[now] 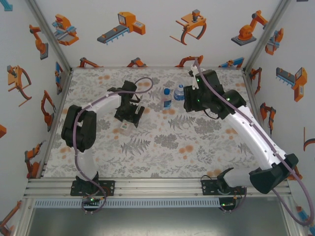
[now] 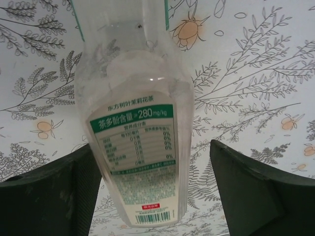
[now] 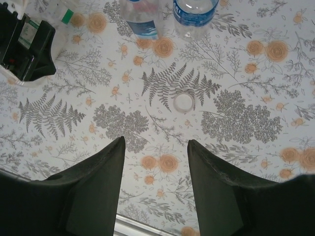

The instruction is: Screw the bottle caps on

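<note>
My left claw (image 2: 152, 147) stands open astride the slim bottle (image 2: 133, 147), mid-left in the top view. One finger is close to the label and the other is apart from it. If it closes off-centre, I judge the light bottle could twist or squirt out. My right claw (image 3: 156, 141) hangs open and empty, short of the white cap (image 3: 183, 103), which looks small enough to skid when pinched. The walls (image 1: 147, 44) carry robot cartoons, and the table (image 1: 162, 147) wears a fern-and-flower cloth.

The left arm (image 1: 81, 128) is reaching forward, elbow bent, the left gripper (image 2: 155, 147) pointing down with fingers (image 2: 49, 196) standing apart. The right arm (image 1: 256, 132) is stretching farther ahead, the right gripper (image 3: 156, 142) holding its fingers parted.
</note>
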Controlling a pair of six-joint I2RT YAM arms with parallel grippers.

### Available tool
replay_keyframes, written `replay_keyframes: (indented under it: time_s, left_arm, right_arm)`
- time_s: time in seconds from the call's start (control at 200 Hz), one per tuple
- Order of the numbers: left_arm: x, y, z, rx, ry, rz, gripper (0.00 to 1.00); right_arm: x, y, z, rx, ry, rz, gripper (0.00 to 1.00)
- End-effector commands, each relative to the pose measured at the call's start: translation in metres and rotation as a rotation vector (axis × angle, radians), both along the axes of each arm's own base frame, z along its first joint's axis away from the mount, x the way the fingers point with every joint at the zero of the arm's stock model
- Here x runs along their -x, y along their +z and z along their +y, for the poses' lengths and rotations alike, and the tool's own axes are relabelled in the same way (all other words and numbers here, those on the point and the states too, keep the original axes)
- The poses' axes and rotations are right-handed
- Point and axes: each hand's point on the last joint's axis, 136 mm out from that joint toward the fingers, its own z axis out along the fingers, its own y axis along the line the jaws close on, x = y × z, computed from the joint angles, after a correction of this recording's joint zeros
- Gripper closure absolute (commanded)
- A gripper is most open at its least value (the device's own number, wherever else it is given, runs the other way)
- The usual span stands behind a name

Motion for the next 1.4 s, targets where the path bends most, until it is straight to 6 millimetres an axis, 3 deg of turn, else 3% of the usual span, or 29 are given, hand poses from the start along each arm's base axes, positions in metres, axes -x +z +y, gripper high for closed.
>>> replay_keyframes:
  time_s: [0.0, 0.526, 0.786, 1.026, 1.207, 1.392]
  left_arm:
    - [0.007, -0.003, 0.007, -0.029, 0.01, 0.073, 0.26]
    - [0.007, -0.032, 0.028, -0.155, 0.063, 0.181, 0.37]
    - [0.006, -0.031, 0.025, -0.142, 0.045, 0.168, 0.53]
    - [0.009, 0.008, 0.014, -0.028, 0.013, 0.078, 0.61]
    - [0.02, 0.056, 0.0, 0.145, -0.027, -0.052, 0.7]
    - [0.049, 0.111, -0.021, 0.393, -0.133, -0.193, 0.74]
  right_arm:
    - [0.005, -0.004, -0.009, 0.014, -0.022, -0.01, 0.49]
    - [0.02, -0.018, -0.017, 0.019, -0.022, 0.015, 0.49]
    - [0.022, -0.017, -0.018, 0.015, -0.023, 0.017, 0.49]
    - [0.024, -0.015, -0.017, -0.003, -0.024, 0.017, 0.49]
    - [0.025, -0.016, -0.015, -0.017, -0.015, 0.019, 0.49]
    - [0.025, -0.024, -0.013, -0.02, -0.004, 0.024, 0.49]
